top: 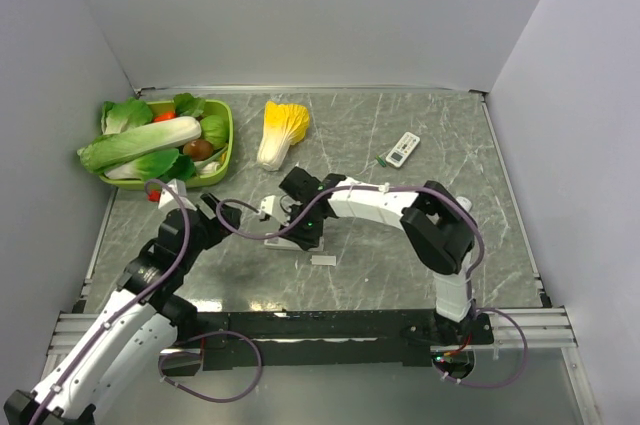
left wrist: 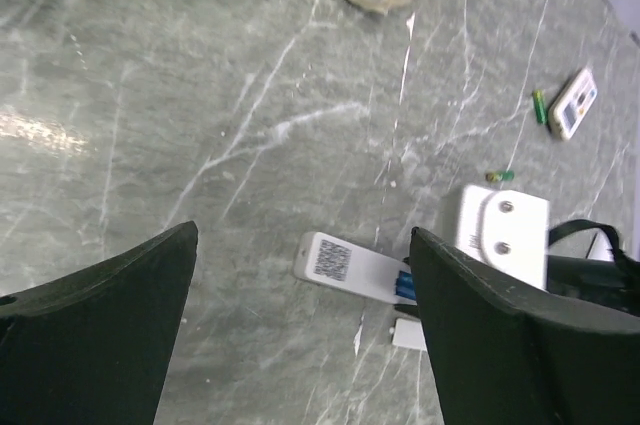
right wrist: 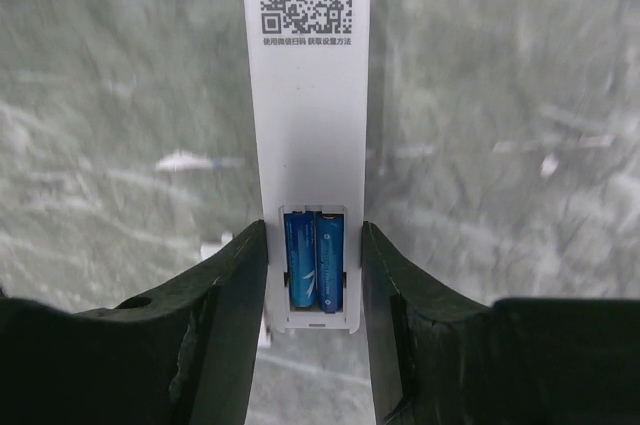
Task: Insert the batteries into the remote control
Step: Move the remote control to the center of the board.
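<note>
The white remote control (right wrist: 310, 95) lies face down on the marble table, QR label up and its battery bay uncovered. Two blue batteries (right wrist: 315, 255) sit side by side in that bay. My right gripper (right wrist: 313, 227) is shut on the remote's bay end, a finger pressed against each long edge. From above, the right gripper (top: 305, 237) is at mid-table over the remote (top: 283, 243). My left gripper (left wrist: 303, 235) hangs open just left of the remote (left wrist: 335, 262), holding nothing; from above the left gripper (top: 222, 210) is near the tray.
A small white cover plate (top: 323, 260) lies beside the remote. A second remote (top: 403, 148) lies far right with a green battery (left wrist: 539, 105) beside it, and another loose battery (left wrist: 499, 176) nearer. A green tray (top: 228, 135) of vegetables and a yellow cabbage (top: 282, 130) stand at the back left.
</note>
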Motion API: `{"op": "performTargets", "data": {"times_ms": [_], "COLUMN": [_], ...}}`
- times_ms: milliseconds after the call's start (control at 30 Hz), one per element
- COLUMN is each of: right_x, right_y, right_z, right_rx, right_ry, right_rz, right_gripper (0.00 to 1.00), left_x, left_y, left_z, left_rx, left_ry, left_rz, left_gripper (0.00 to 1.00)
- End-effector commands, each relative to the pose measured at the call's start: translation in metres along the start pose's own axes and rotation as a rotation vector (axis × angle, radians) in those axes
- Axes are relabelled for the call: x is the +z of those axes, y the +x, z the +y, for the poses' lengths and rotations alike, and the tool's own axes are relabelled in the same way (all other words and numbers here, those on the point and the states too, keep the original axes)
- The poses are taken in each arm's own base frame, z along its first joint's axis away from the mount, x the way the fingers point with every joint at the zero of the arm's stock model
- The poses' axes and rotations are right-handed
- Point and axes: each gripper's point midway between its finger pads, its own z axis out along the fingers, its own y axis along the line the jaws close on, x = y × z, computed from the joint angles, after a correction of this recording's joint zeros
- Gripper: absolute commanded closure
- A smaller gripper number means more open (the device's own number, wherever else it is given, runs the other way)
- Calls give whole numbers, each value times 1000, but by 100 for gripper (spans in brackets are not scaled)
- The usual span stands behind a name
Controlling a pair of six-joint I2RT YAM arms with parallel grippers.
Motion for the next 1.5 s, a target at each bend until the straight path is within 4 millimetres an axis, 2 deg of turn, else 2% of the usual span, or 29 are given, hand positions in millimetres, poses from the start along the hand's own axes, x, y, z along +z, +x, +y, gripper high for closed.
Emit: {"op": "performTargets", "data": {"times_ms": [0, 33, 267, 500, 700, 733, 900, 1000, 1100, 1167, 1200, 1233, 1300, 1400, 1467], "right_x": [9, 7, 18, 8, 12, 9, -12, -26, -40, -49, -46, -54, -52, -51, -48], "right_y": [-58, -67, -89, -101, -95, -95, -96, -89, -67, -42, -22, -17, 10, 33, 41], "right_z": [-6, -9, -3, -4, -1, 0, 4, 8, 11, 13, 18, 19, 22, 26, 26], "right_rx": [-55, -61, -30, -19, 2, -1, -20, -16, 1, 15, 22, 14, 14, 30, 34], "right_ry": [22, 32, 54, 74, 50, 53, 59, 62, 68, 76, 69, 82, 91, 91, 91], "right_rz": [-125, -138, -151, -199, -166, -171, -179, -158, -140, -113, -75, -79, -22, 22, 51], "right_gripper": [74, 74, 73, 67, 51, 46, 37, 35, 35, 36, 37, 37, 39, 40, 40], "left_x": [-12, -13, -21, -22, -21, -21, -23, -25, -27, -28, -28, -28, -27, -21, -16], "left_y": [-25, -27, -38, -38, -38, -37, -41, -45, -49, -52, -52, -53, -51, -44, -40], "left_z": [-1, 2, 4, 7, 7, 7, 9, 8, 8, 10, 10, 9, 9, 6, 4], "left_rx": [-35, -35, -49, -58, -56, -56, -60, -62, -58, -49, -45, -42, -36, -32, -32], "left_ry": [-18, -28, -33, -37, -39, -42, -45, -43, -47, -55, -51, -49, -44, -27, -18], "left_rz": [-90, -101, -151, -161, -162, -159, -181, -198, -213, -225, -228, -232, -225, -201, -185], "left_gripper": [9, 9, 9, 9, 9, 9, 8, 8, 8, 7, 7, 7, 7, 7, 7]}}
